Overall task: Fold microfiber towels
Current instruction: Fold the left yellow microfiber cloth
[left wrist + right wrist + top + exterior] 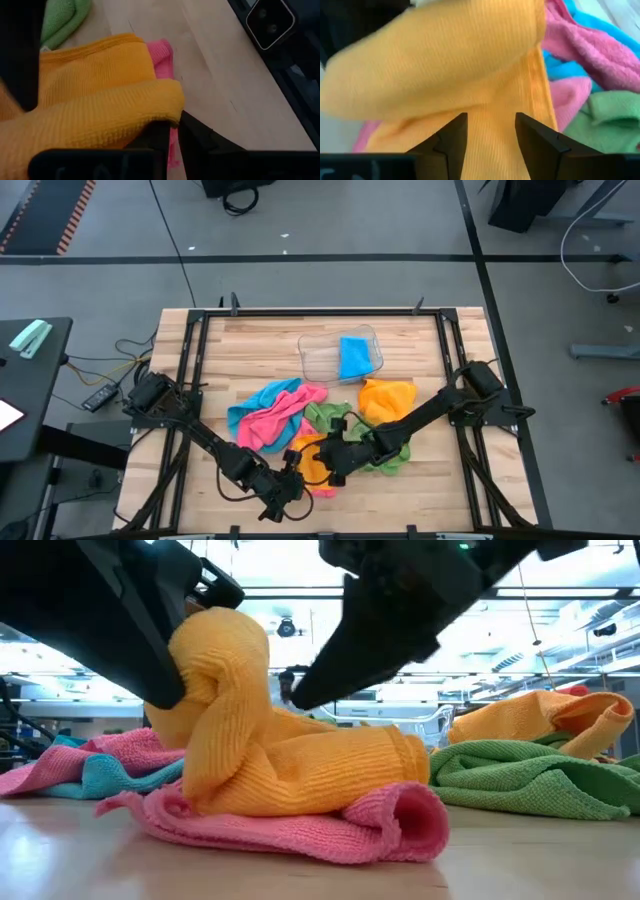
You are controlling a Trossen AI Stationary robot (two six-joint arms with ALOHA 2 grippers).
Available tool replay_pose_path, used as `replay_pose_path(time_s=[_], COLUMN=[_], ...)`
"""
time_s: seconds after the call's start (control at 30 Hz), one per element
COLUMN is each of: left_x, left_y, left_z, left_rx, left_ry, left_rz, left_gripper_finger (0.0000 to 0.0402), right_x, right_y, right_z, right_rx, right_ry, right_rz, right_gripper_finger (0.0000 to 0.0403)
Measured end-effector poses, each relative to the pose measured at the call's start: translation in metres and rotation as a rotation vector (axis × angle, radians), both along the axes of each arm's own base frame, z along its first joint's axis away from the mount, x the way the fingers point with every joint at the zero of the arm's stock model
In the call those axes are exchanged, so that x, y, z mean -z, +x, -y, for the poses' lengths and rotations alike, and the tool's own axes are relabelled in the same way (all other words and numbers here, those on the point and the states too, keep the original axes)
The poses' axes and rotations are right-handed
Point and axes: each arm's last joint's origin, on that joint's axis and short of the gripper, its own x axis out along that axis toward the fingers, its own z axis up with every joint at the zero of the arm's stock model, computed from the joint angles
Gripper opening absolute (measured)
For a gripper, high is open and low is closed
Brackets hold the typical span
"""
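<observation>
High view showed the wooden counter (450, 480) with both dark arms reaching in toward a loose heap of cloths near its front middle. Toward the back edge stood a clear plastic tray (318, 360) with a blue towel (354, 356) lying in it. In front of that lay the unfolded pile: a second orange towel (388, 396) bunched near the right arm, a green towel (325, 416) spread beside it, and a pink towel (285, 418) tangled with a turquoise towel (240, 416) further left.

The orange towel (290, 765) being worked lay on a pink fold at the front of the pile, humped up high at one end in the low view. The left tool (172, 131) sat at that towel's edge, its fingers nearly together around the hem; whether they pinched it or were letting it go I could not tell. The right tool (490, 132) stood half open in the air above the orange cloth, with nothing between its fingers.

By my reading, the fold of this orange towel was in mid-course, one end doubled over and not laid flat. The next move probably called for both corners to be held firmly, the cloth pulled clear of the pink one beneath, then laid down smooth.
</observation>
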Motion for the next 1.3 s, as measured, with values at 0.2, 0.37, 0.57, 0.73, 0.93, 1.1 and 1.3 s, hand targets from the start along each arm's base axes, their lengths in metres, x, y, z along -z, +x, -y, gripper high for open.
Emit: replay_pose_path(time_s=[0.2,0.37,0.57,0.73,0.93,1.1,1.3], left_x=[0.0,-0.001,0.0,0.0,-0.007,-0.016,-0.018], left_y=[0.001,0.001,0.003,0.003,0.007,0.01,0.01], left_z=[0.0,-0.001,-0.004,-0.004,-0.003,-0.003,-0.004], left_rx=[-0.006,-0.013,-0.024,-0.033,-0.096,-0.117,-0.12], left_ry=[-0.005,-0.013,-0.012,-0.019,-0.069,-0.064,-0.052], left_rz=[0.004,0.005,0.004,-0.002,-0.018,-0.045,-0.059], left_gripper_finger=[0.0029,0.0031,0.004,0.0036,0.0031,0.0042,0.0047], right_x=[0.007,0.008,0.004,-0.004,0.002,0.003,0.005], right_y=[-0.009,-0.011,-0.019,-0.027,-0.035,-0.043,-0.054], right_z=[-0.002,-0.006,-0.01,-0.01,-0.008,-0.012,-0.016], right_rx=[0.032,0.008,-0.002,0.018,0.036,0.028,0.005], right_ry=[-0.001,0.043,0.035,0.044,0.007,-0.018,-0.061], right_rz=[-0.09,-0.11,-0.144,-0.17,-0.261,-0.313,-0.378], right_gripper_finger=[0.0174,0.0174,0.0174,0.0174,0.0174,0.0174,0.0174])
